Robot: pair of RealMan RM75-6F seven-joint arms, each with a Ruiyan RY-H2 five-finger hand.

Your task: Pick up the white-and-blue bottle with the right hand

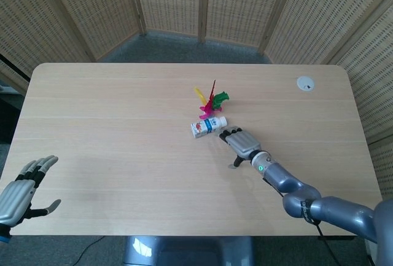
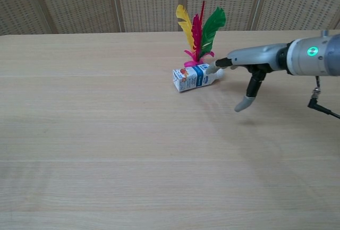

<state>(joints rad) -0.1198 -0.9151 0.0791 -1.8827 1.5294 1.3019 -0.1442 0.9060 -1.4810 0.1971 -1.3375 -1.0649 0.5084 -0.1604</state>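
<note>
Reaching with fingers spread, the right robot hand (image 1: 241,144) seemingly touches the bottle (image 1: 208,126), holding nothing.

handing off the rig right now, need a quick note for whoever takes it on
Right robot hand: open, fingers spread, fingertips at the cap end of the white-and-blue bottle; not gripping it.
Left robot hand: open, at the near left table edge, holding nothing.
Bottle: lying on its side mid-table, just in front of the feather shuttlecock.
Under way: the reach.
Left: close on the bottle and lift, minding the shuttlecock.
</note>
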